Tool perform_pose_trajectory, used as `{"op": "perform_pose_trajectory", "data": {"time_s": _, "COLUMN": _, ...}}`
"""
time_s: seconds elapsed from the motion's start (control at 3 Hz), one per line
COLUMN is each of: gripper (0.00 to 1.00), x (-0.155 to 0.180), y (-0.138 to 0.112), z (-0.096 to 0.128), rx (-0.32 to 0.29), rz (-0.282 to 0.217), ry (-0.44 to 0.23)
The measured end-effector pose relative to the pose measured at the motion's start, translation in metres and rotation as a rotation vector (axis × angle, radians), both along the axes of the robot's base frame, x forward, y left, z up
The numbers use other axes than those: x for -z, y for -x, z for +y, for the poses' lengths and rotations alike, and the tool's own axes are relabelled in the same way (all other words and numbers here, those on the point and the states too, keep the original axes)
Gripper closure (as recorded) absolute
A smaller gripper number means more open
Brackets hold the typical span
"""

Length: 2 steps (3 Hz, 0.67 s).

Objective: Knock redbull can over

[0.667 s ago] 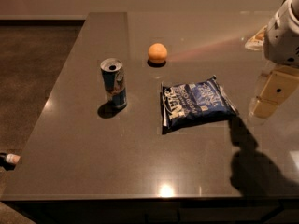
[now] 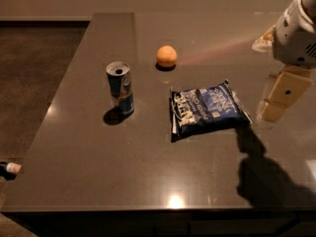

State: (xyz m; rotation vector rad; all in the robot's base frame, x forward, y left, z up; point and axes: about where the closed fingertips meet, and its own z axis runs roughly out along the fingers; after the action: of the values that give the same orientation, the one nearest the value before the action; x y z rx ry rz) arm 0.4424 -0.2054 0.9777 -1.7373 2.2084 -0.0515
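Currently upright redbull can (image 2: 120, 88), long axis vertical, opening up, claw (image 2: 277, 102) well right, state unclear.

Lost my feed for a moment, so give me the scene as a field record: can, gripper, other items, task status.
redbull can: upright, left part of the table, touching nothing
gripper: right edge of view, above the table, right of the snack bag, far from the can
snack bag: flat, between can and gripper
orange: beyond the bag, apart from it
task status: can not yet knocked over
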Motion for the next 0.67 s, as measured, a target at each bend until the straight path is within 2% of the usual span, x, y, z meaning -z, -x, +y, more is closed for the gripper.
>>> {"op": "perform_pose_trajectory", "data": {"time_s": 0.33, "gripper": 0.00, "x": 0.001, "y": -0.009, "z": 0.033, "rx": -0.075, "rz": -0.003, "ry": -0.069}}
{"op": "perform_pose_trajectory", "data": {"time_s": 0.67, "gripper": 0.00, "x": 0.007, "y": -0.018, "z": 0.081, "rx": -0.171, "rz": 0.015, "ry": -0.152}}
